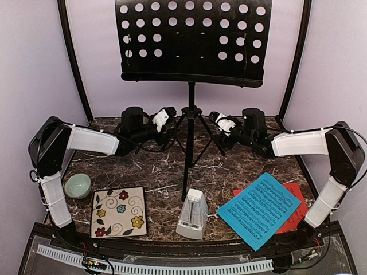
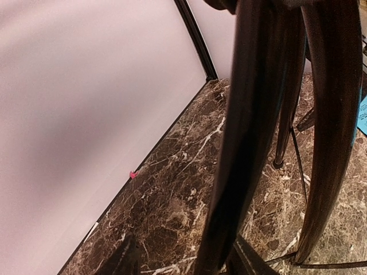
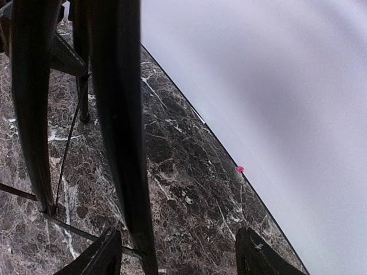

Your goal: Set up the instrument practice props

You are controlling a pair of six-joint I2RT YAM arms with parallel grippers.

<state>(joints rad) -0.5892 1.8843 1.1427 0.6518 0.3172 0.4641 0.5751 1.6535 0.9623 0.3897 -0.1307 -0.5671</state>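
Marble tabletop (image 1: 160,172): black perforated tripod music stand (image 1: 190,34) (likely stiff, top-heavy) wants low leg holds; left gripper (image 2: 186,260), right gripper (image 3: 178,255) gape astride legs.

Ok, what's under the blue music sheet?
A red sheet peeks out right of the blue sheet and at its left corner. The rest is covered, so anything else beneath is hidden.

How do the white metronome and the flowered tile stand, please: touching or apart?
Apart. The top view shows a strip of bare marble tabletop between the metronome and the right edge of the tile.
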